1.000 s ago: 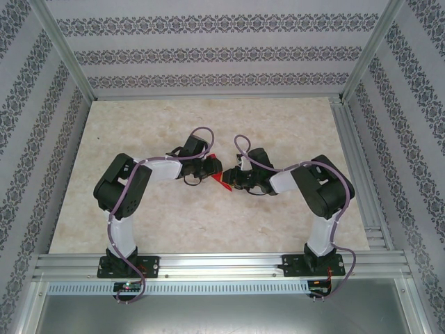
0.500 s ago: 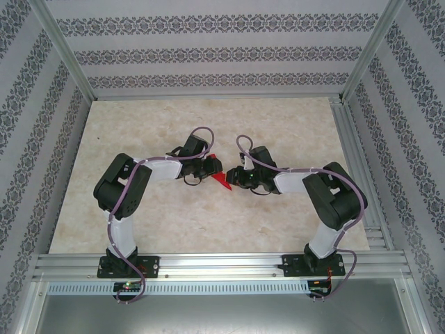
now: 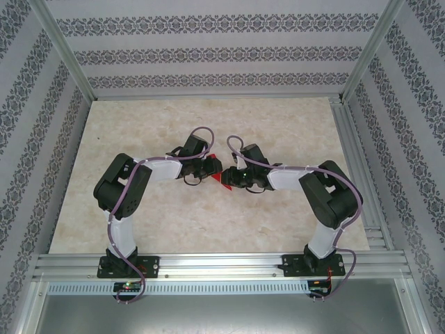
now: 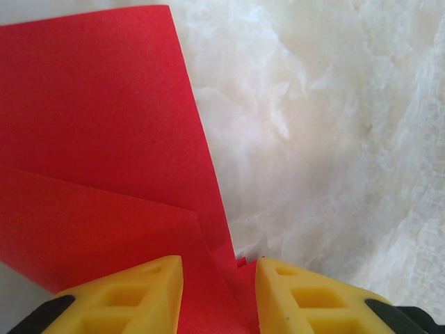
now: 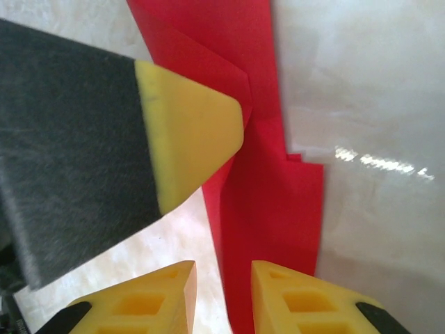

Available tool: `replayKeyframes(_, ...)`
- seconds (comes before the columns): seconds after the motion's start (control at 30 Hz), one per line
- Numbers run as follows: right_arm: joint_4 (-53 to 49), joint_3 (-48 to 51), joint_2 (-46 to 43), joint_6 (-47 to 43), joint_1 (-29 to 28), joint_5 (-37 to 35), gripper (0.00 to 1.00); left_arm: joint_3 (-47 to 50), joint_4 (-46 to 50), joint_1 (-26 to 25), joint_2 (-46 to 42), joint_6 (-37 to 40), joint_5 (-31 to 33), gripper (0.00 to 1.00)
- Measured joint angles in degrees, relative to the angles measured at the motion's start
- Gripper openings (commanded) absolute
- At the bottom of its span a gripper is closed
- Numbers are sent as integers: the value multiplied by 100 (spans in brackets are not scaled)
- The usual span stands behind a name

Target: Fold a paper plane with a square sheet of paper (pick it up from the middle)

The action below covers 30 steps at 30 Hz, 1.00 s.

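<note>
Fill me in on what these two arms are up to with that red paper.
Both arms are mid-fold on the red paper at the middle of the table. The sheet already shows creases and layered flaps, not yet a plane. The left gripper and right gripper meet over it from opposite sides, each with jaws parted astride the paper, seemingly pressing it down.

Pale cream marbled desk (image 3: pixel 139 132), faint veining, glossy light streak right of the right jaws, bare beyond the left jaws, folded red paper (image 3: pixel 223 179) between both jaws, contact with the desk unclear
</note>
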State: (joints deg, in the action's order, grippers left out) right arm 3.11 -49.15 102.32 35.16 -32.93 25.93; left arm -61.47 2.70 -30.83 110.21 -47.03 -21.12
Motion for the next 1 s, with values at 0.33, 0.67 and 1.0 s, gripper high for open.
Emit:
replayKeyframes(0.33, -243, -413, 431, -107, -11, -205, 27, 0, -9, 4, 0, -166, 7, 30)
replayKeyframes(0.67, -249, -551, 564, -105, -85, -205, 22, 35, -125, 4, -81, -356, 57, 28)
replayKeyframes(1.0, -96, -560, 592, -122, -122, -195, 4, 275, -138, 0, -581, -431, 98, 28)
